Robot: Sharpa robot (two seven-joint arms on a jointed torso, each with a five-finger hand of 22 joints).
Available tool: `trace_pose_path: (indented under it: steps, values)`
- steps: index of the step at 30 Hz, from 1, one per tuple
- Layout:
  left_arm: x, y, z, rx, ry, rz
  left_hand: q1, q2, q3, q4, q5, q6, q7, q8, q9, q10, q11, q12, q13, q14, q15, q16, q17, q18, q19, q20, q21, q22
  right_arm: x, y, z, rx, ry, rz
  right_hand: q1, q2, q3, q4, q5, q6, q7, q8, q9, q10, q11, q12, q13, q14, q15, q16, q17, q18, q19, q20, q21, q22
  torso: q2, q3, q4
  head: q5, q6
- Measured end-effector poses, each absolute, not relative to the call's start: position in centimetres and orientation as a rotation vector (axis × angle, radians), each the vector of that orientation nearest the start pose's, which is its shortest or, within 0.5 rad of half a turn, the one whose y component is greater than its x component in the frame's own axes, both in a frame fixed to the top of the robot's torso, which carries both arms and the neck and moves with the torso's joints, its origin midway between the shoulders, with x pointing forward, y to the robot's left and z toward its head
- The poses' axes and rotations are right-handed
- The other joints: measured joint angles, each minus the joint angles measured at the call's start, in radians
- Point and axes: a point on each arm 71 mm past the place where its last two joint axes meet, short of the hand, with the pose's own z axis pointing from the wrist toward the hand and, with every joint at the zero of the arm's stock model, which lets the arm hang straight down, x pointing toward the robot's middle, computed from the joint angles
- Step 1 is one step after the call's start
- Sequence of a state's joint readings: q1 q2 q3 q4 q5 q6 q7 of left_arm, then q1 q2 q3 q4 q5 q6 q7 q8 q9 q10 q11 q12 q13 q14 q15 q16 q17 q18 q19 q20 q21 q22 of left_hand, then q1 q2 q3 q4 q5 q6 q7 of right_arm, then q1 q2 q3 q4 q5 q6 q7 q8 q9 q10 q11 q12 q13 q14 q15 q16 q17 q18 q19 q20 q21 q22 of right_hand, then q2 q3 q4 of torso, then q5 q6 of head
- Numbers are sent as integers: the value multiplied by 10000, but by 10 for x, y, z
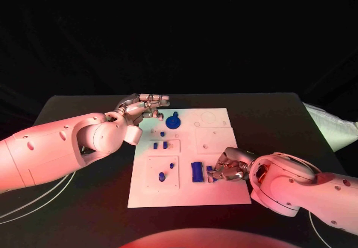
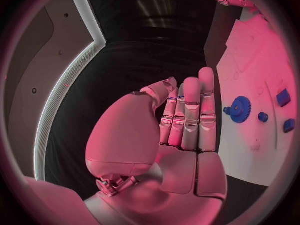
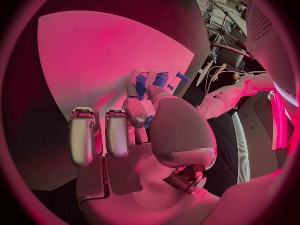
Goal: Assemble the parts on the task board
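On the black table [image 1: 89, 217] lies the white rectangular task board [image 1: 187, 196], and every place here is given from that board. At its far left corner the left hand [image 1: 143, 107] hovers, silver fingers [image 2: 190, 110] straight and close together, palm bare, holding nothing. Just beside those fingers, on the board's far part, stands a round blue toothed gear [image 1: 173, 122]; the left wrist view shows it too [image 2: 239, 108], apart from the fingertips. Toward the board's middle stand two small blue pegs [image 1: 160, 145], and in the near left panel stand two small blue round pegs [image 1: 162, 176].

At the board's near right part the right hand [image 1: 229, 168] rests over the surface, fingers curled toward a dark blue rectangular block [image 1: 197, 172]. A small blue piece [image 1: 210, 175] sits at the fingertips, partly hidden by them. The right wrist view shows blue between thumb and finger [image 3: 149, 122], yet the hand covers most of it, so whether it is pinched or merely touched cannot be told.
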State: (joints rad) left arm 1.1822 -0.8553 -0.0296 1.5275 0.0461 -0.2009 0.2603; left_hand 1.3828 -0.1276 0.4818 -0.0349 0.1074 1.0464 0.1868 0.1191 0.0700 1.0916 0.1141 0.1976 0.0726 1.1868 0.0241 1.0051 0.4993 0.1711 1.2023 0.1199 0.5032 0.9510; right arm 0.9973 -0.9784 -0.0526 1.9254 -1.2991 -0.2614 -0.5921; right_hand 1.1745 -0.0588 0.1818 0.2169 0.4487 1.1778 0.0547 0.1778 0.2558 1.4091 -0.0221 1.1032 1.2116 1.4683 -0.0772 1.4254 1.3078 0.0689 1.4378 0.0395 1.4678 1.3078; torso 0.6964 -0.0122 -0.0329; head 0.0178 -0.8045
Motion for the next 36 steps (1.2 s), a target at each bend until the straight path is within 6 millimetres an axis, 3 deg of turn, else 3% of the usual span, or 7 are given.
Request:
trace_pose_path:
  steps: [7,10,16,25,32,36]
  values:
    - [484,208,-192,-12345,15797,-15841,0,0,0,0,0,0,0,0,0,0,0,0,-8,0,0,0,-19,-1,0,0,0,-11,360,-176,-253,1916,21507,5388,-530,47,-506,506,-11,14,-14,75,71,37,36,23,88,0,0,0,0,1,-3,-73,0,-1,-1,0,0,6,-2]
    - [484,208,-192,-12347,15804,-15842,0,0,0,0,0,0,0,0,0,0,0,-1,-8,0,0,0,-19,0,0,0,0,-11,360,-176,-253,1888,21503,5391,-855,61,-941,704,-732,15,-15,75,113,74,2,23,141,0,0,0,-1,1,-3,-73,0,-1,-1,1,0,-2,2]
    - [484,208,-192,-12349,15813,-15841,0,0,0,0,0,0,0,0,0,0,0,-1,-8,0,0,0,-19,0,0,0,0,-10,359,-177,-252,1821,21469,5412,-1277,162,-1642,736,-1708,15,-15,153,199,74,2,23,217,0,0,0,-2,1,-3,-72,0,-2,-1,-1,6,-6,12]
    - [484,208,-192,-12350,15822,-15836,0,0,0,0,0,0,0,0,0,0,0,-1,-7,0,0,0,-18,-1,0,0,0,-10,357,-181,-250,1702,21352,5402,-1304,206,-1956,660,-1964,17,-18,153,250,74,2,23,243,-1,1,-1,-3,1,-2,-72,0,-3,-1,3,-2,12,12]
    - [484,208,-192,-12351,15830,-15836,0,0,0,0,0,0,0,0,-1,0,0,-1,-7,0,0,0,-18,0,0,0,0,-10,358,-184,-251,1574,21320,5400,259,355,-1970,-7,-2110,17,-17,153,319,73,2,22,278,-37,-35,-1,-4,1,-2,-71,0,-4,1,6,-5,-5,12]
    - [484,208,-192,-12351,15835,-15838,0,0,0,0,0,0,0,0,0,0,0,-1,-7,0,0,0,-17,0,0,0,0,-9,360,-185,-252,1520,21303,5381,688,454,-1873,-255,-2261,-21,-54,153,329,73,3,-64,286,-37,-34,-1,-4,1,-3,-71,-1,-4,2,4,-4,-15,25]
